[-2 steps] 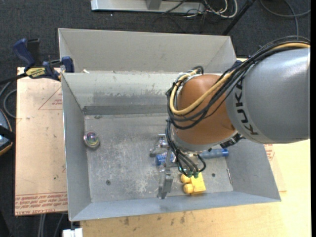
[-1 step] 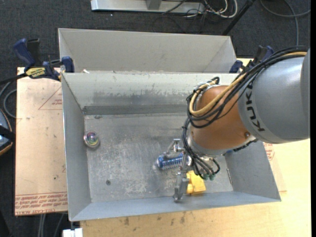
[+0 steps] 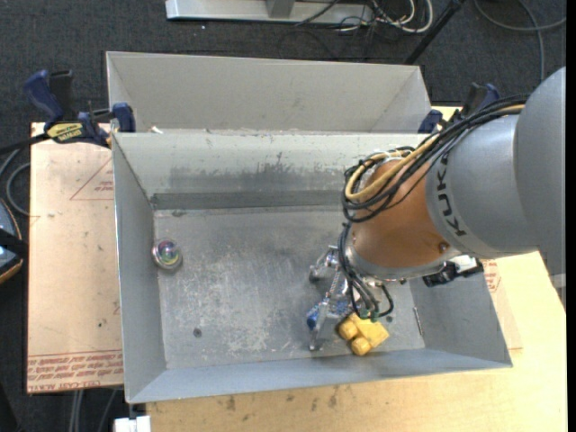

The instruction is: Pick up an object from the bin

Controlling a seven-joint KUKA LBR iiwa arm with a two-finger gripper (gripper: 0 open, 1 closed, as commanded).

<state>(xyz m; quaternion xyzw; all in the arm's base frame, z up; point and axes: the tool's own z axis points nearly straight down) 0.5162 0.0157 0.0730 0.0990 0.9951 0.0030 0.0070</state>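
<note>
Yellow plastic piece (image 3: 363, 333), lumpy with rounded knobs, lies on the floor of the grey metal bin (image 3: 135, 268). It sits close to the bin's near wall and toward the bin's right-hand side as the camera looks down. It lies flat on the metal and nothing rests on top of it.

The end effector (image 3: 324, 310) hangs low over the bin floor, just beside the yellow piece on the side toward the bin's middle, with its tip close to the bin's near wall. Its metal parts are bunched together under the wrist, and it cannot be told whether it is set wide or narrow, or whether it touches the yellow piece. A small blue bit (image 3: 314, 318) shows at the tip. Whether it belongs to the robot or lies loose in the bin cannot be told.

Above the end effector, the orange wrist cover (image 3: 396, 228) and a loop of black and yellow cables (image 3: 376, 176) hang over the bin's right half. The grey arm (image 3: 504, 183) crosses the bin's right wall.

A small round shiny thing (image 3: 166, 256) lies alone near the bin's left wall, well apart from the end effector, with bare scratched floor between them.
</note>
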